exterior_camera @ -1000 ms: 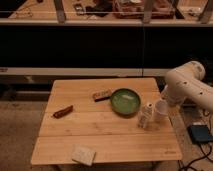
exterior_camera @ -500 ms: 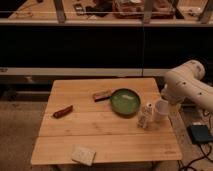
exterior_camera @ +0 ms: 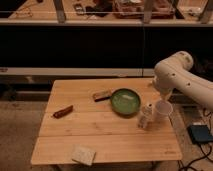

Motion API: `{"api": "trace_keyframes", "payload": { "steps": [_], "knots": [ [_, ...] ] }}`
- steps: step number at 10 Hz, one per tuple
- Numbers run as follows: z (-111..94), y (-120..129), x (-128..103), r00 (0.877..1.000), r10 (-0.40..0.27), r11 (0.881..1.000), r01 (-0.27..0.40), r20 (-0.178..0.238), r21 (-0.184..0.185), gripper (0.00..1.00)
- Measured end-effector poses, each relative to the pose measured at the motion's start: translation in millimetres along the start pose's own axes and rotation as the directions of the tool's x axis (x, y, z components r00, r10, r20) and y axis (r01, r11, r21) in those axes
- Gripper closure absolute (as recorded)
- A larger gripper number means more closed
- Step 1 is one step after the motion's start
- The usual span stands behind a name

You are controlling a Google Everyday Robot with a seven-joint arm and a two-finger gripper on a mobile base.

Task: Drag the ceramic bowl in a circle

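Observation:
The ceramic bowl is a round, shallow green dish with a darker rim. It rests on the wooden table, right of centre. My white arm reaches in from the right and bends down over the table's right side. The gripper hangs high above the table, to the right of the bowl. It does not touch the bowl.
A small white cup stands below the gripper, under the arm. A tan block lies just left of the bowl. A reddish-brown bar lies at the left and a pale sponge near the front edge. A dark device sits on the floor at the right.

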Motion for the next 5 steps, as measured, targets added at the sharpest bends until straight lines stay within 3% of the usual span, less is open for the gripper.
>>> {"api": "trace_keyframes", "payload": {
  "steps": [2, 4, 5],
  "knots": [
    [-3.1, -11.2, -11.5, 0.994, -0.105, 0.994, 0.104, 0.028, 0.025, 0.35],
    [-3.6, -13.9, -13.6, 0.992, -0.120, 0.992, 0.119, 0.033, 0.035, 0.35],
    [-3.3, -15.5, -7.8, 0.990, -0.142, 0.989, 0.141, 0.011, 0.045, 0.35]
  ]
}}
